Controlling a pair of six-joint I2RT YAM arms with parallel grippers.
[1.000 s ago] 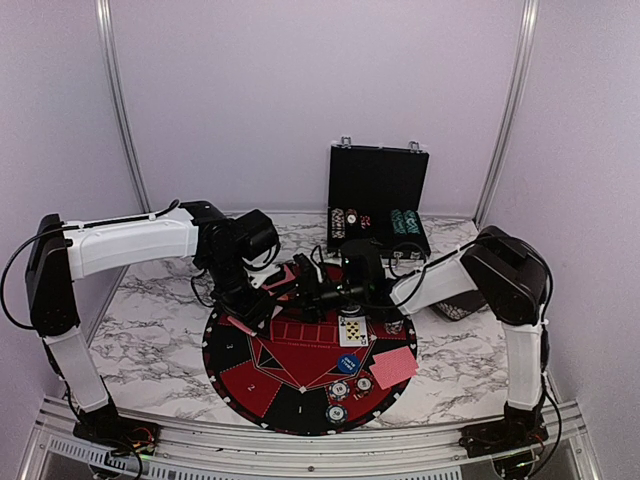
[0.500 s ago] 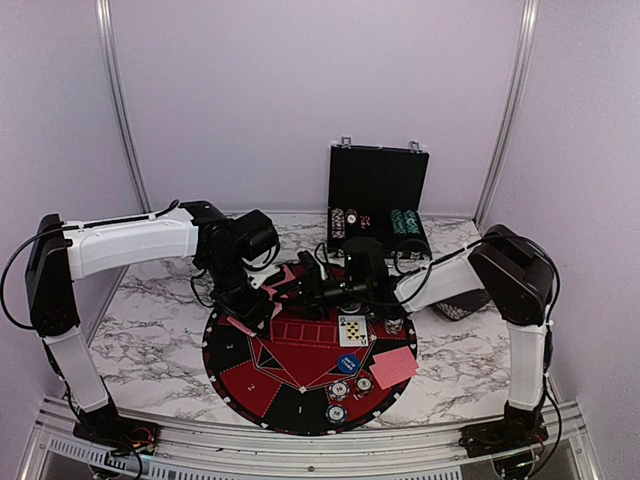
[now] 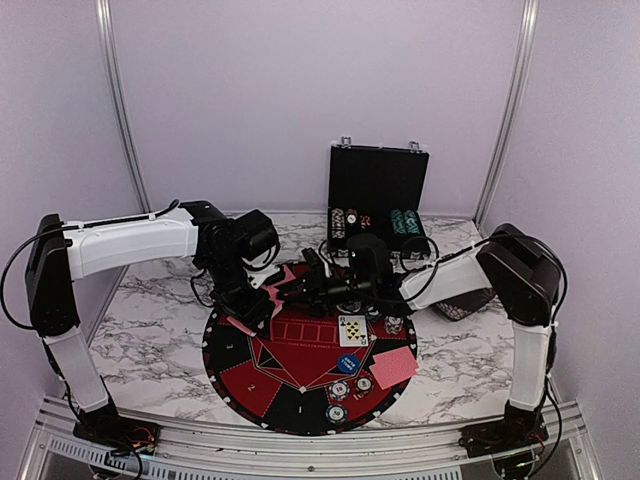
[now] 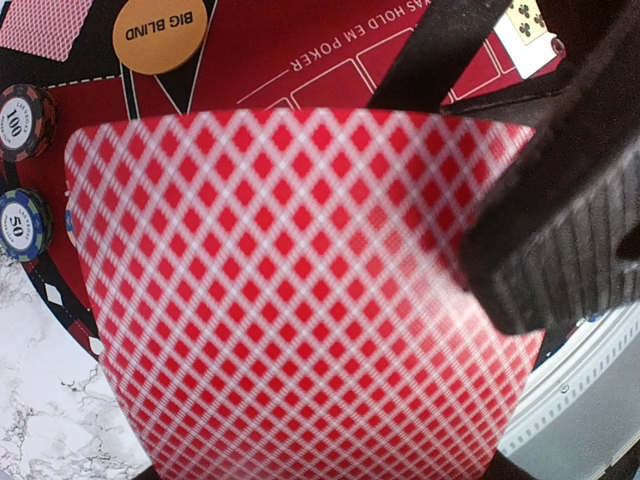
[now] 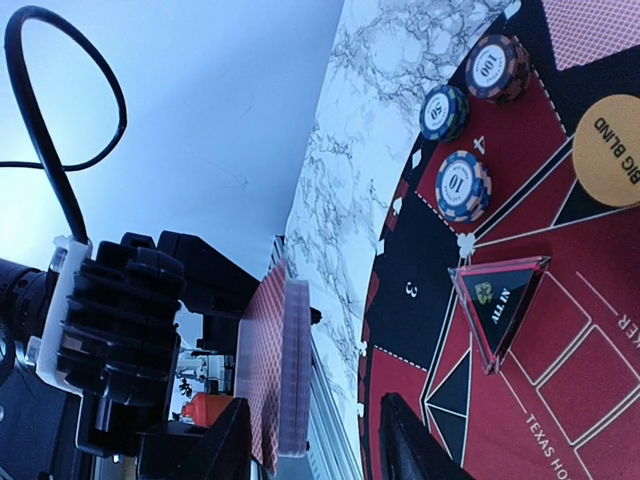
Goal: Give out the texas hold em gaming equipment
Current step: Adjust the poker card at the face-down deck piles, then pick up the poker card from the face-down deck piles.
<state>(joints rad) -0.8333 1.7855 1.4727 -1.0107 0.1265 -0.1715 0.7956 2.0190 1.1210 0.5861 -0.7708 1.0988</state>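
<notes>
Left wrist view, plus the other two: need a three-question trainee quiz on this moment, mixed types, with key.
1. True or false: the left claw holds the stack of red-backed playing cards.
2. Multiple choice: the round orange plastic disc on the mat reads A) DEALER, B) BIG BLIND, C) SMALL BLIND.
3. Fill in: the black hard-shell chip case at the far side of the table stands with its lid ____.

Key: 1 true; 2 B; 3 open.
</notes>
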